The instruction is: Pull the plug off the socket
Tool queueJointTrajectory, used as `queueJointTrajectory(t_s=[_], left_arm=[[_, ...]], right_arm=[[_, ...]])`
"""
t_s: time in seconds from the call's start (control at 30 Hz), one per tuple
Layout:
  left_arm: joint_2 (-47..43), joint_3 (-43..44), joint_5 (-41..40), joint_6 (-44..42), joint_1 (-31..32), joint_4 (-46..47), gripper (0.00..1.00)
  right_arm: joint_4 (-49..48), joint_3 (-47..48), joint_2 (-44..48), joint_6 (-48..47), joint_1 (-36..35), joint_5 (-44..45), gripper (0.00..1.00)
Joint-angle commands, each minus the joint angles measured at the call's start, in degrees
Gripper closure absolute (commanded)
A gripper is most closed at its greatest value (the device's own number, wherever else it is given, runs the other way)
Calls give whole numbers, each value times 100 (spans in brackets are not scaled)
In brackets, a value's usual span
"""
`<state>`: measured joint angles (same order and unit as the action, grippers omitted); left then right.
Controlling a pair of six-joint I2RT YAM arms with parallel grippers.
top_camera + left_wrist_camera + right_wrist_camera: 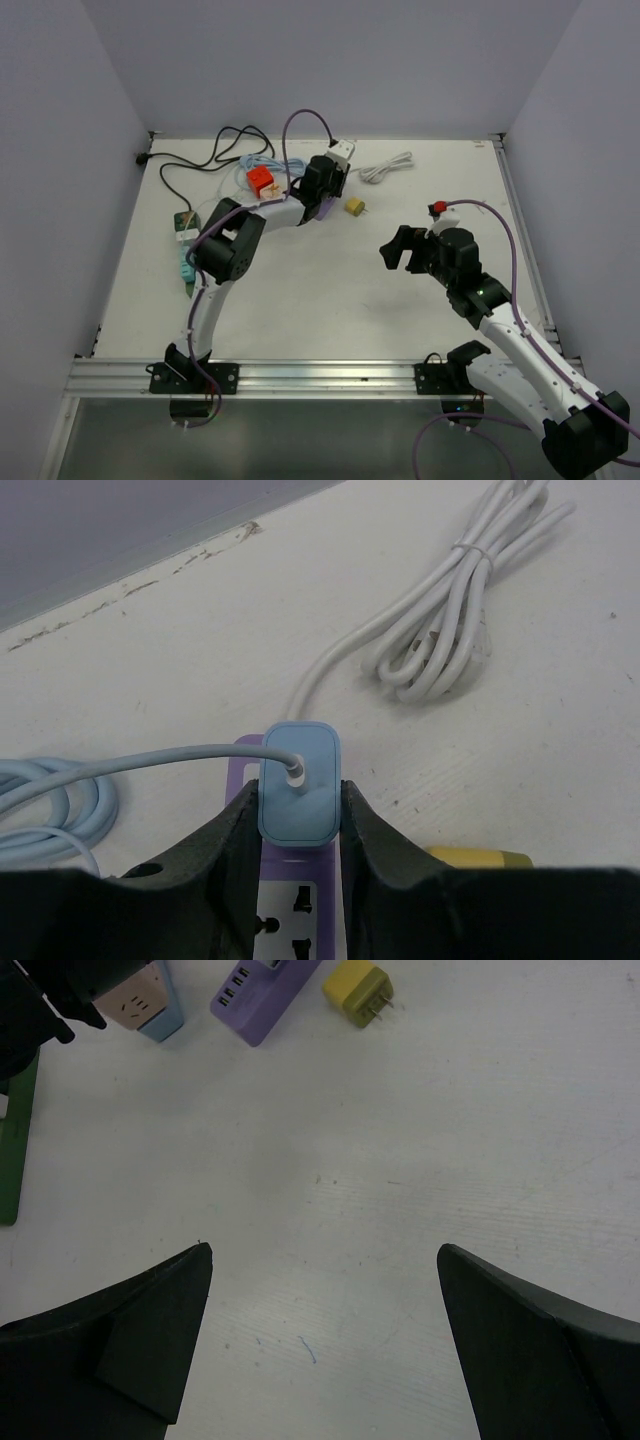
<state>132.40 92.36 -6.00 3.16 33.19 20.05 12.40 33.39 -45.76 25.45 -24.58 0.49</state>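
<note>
Left wrist view showed the light-blue plug (299, 785) seated upright in the far end of the purple socket strip (290, 905), with the left tool (300, 802) clenched on it, one dark finger pressed against each side of the plug body. A pale cable (150, 760) left the plug's top face and ran off to the left, toward a loose coil of light-blue cable (50, 800) lying on the desk (200, 630). On the strip's white face, just near of the plug, one free outlet showed between the fingers.

To the right of the strip lay a small yellow adapter (480, 858), only partly in view behind the right finger. Farther off and to the right, a bundled white cable (450, 630) rested on the desk, one strand of it trailing back toward the strip.

Seen from above, the strip and plug sat at the far middle of the desk, largely hidden under the left arm. An orange block (260, 180) stood just left of them, a black cable (190, 160) looped across the far-left corner, and a green strip (185, 255) lay along the left side.

The right tool (325, 1252) hung released, its fingers spread wide over bare desk, well apart from the plug and nearer than the yellow adapter, gripping nothing.
</note>
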Motion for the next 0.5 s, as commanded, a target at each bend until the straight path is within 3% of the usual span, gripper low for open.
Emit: queueJointTrajectory(t_s=[0.0, 0.07, 0.23, 0.47], left_arm=[[-600, -94, -517, -369, 144, 516, 100], [-654, -183, -280, 93, 100, 561, 100], [-707, -271, 1328, 1465, -400, 877, 100], [-794, -51, 380, 721, -287, 262, 100]], right_arm=[[-133, 19, 14, -93, 32, -23, 1], [-142, 19, 14, -93, 23, -23, 1], [-133, 19, 49, -93, 32, -32, 1], [-133, 27, 49, -102, 23, -32, 1]])
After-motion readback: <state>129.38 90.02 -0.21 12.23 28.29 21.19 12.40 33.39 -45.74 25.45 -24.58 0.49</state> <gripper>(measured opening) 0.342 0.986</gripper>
